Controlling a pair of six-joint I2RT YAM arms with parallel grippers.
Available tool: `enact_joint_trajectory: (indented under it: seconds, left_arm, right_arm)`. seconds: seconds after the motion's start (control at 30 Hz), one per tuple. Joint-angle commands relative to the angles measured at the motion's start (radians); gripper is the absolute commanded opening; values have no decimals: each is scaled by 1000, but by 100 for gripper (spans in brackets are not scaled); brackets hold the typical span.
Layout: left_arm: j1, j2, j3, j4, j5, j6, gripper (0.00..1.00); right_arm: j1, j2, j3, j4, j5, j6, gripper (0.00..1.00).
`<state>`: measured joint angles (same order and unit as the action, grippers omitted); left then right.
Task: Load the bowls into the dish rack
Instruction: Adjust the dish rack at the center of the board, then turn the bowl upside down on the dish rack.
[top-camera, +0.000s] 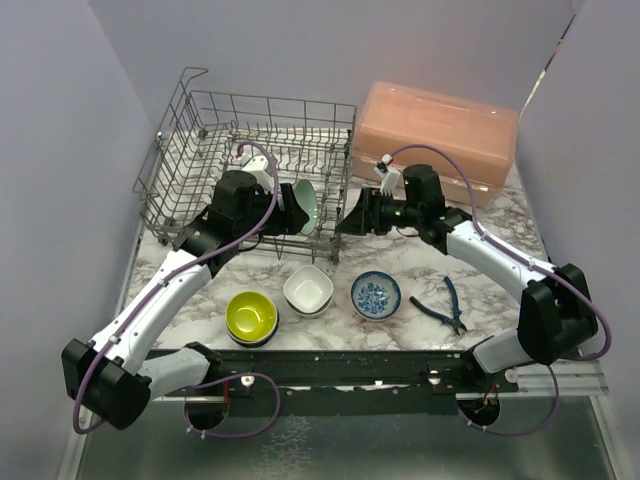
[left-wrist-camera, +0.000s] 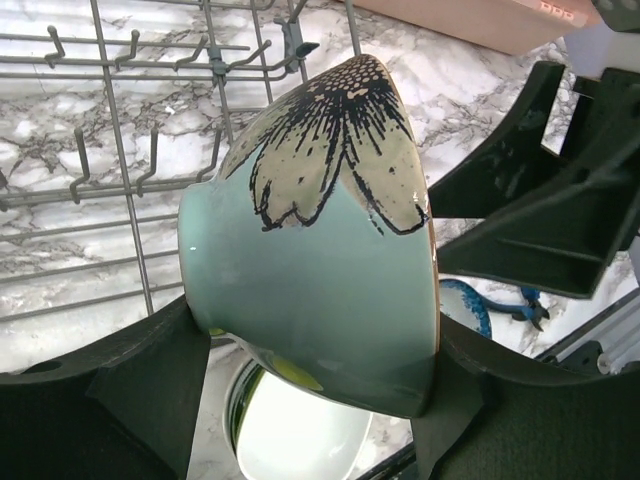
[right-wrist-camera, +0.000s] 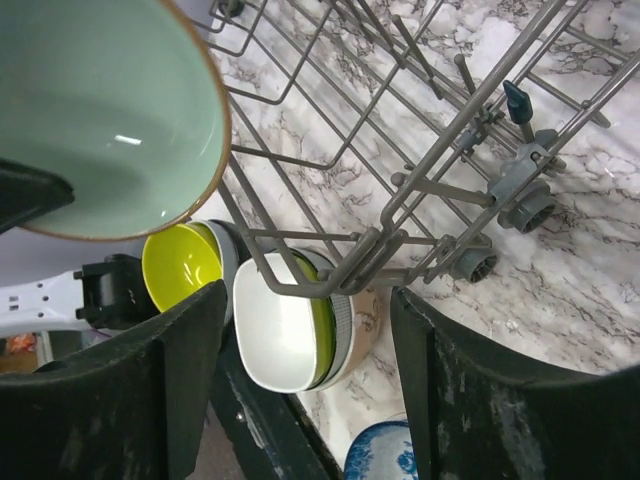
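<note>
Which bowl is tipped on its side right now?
The pale teal bowl, gripped by the left tool at the dish rack; the lime-yellow bowl, white bowl and blue-patterned bowl sit upright on the table.

You face a robot test booth dressed as a kitchen. Plain lilac panels (top-camera: 60, 150) enclose a marble-patterned tabletop (top-camera: 420, 270), and both arm bases bolt to a metal rail (top-camera: 340, 370). A dish rack (top-camera: 190, 170) stands beneath your left fingers (left-wrist-camera: 150, 390), and pliers (top-camera: 440, 305) lie to the right of your right fingers (right-wrist-camera: 480, 400).
</note>
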<state>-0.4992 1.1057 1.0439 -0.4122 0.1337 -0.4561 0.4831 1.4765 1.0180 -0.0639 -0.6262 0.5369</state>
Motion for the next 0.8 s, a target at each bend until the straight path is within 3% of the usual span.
enact_joint_trajectory:
  seconds: [0.0,0.2,0.37,0.77]
  left_arm:
    - [2,42,105,47,11,70,0]
    - [2,140,186,22,5,124,0]
    - [2,234,275,-23,-16,172,0]
    - [-3,499,598,-210,-160,242,0]
  right_arm:
    - [-2,-42,-33,0,1,0,72]
    - [-63,-69,-92,53,-63,29,84]
    - [-167,-108,-158,121,-151,56,86]
    - [-253,-215,-240,29,-88,-13,99]
